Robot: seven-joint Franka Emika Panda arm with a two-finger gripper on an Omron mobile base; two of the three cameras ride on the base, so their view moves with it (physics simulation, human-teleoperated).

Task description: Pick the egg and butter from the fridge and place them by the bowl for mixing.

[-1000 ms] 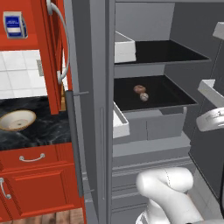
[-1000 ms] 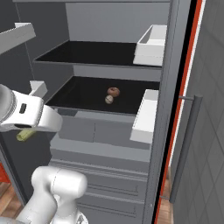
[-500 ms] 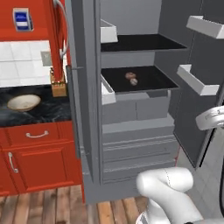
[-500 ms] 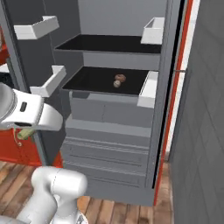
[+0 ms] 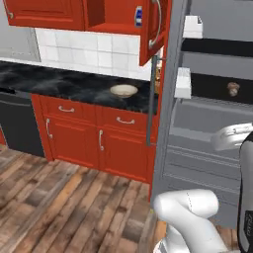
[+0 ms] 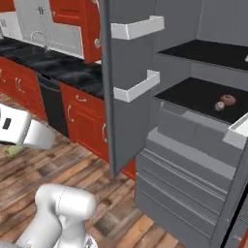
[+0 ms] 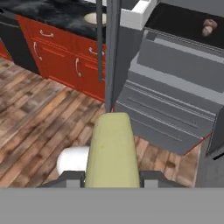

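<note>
Hand view: gripper (image 7: 112,177) clamped on butter (image 7: 112,151) above wood floor (image 7: 39,127), fridge (image 7: 175,83) open beside black counter (image 5: 64,84).

Rendered home kitchen.
Red base cabinets (image 5: 94,138) with silver handles are seen at center left of the left base view, topped by a black marbled counter (image 5: 59,84); white tile backsplash (image 5: 84,49) and red wall cupboards (image 5: 74,14) sit above. An open grey fridge (image 6: 193,145) with dark shelves fills the right of the right base view. Wood plank floor (image 5: 59,197) is laid below.
</note>
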